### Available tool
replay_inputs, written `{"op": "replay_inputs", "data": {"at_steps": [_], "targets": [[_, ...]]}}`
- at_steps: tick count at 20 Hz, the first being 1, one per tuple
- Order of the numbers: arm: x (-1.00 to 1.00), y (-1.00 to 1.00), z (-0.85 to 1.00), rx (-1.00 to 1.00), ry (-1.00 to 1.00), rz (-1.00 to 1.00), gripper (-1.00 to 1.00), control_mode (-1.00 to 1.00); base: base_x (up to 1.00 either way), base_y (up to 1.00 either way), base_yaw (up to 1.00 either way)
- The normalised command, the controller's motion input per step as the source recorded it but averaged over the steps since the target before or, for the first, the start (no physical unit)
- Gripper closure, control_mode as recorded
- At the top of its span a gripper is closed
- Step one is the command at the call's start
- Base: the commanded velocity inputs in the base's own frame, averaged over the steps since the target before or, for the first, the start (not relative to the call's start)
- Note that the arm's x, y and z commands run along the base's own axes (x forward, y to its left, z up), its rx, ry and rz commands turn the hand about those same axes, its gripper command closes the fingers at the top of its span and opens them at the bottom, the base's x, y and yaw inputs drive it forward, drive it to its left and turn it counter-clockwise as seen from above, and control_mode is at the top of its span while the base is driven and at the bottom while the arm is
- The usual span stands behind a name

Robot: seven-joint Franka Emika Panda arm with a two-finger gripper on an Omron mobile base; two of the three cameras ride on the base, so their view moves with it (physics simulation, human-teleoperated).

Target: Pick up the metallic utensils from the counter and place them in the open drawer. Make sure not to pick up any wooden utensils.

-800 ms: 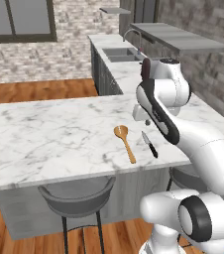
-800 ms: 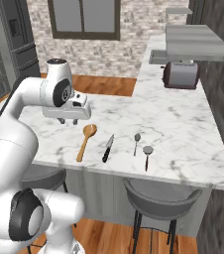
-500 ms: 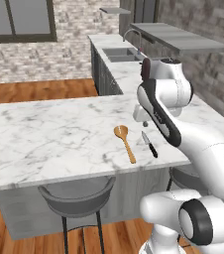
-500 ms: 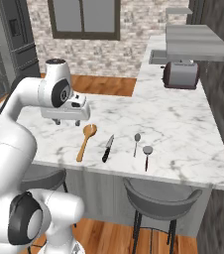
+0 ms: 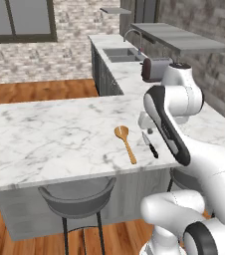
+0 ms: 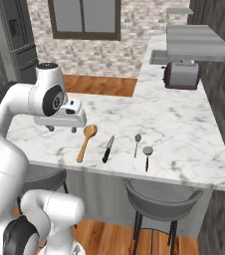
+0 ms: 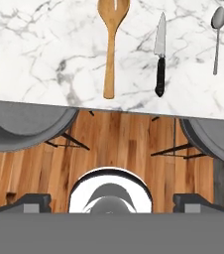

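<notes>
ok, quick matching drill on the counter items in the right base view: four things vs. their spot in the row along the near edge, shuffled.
Things:
1. wooden spoon
2. knife
3. slim metal spoon
4. round-headed metal utensil with dark handle

Places in the row on the counter, as the right base view shows it:
A. rightmost
B. second from the left
C. leftmost, nearest the claw
D. third from the left

Pairs: 1-C, 2-B, 3-D, 4-A
</notes>
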Motion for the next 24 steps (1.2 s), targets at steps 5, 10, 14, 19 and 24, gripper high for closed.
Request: {"op": "replay_inputs", "data": {"at_steps": [5,10,14,19,24], "targets": [[-0.15,0.00,-0.09,0.00,0.01,0.00,-1.00,-1.00,0.00,0.00,0.00],[0.07,-0.06,-0.28,0.00,0.07,0.02,-1.00,-1.00,0.00,0.00,0.00],[0.27,-0.20,-0.36,0.00,0.08,0.05,-1.00,-1.00,0.00,0.00,0.00],[0.36,-0.28,-0.39,0.00,0.05,0.06,-1.00,-1.00,0.00,0.00,0.00],[0.43,-0.34,-0.37,0.00,0.04,0.06,-1.00,-1.00,0.00,0.00,0.00]]}}
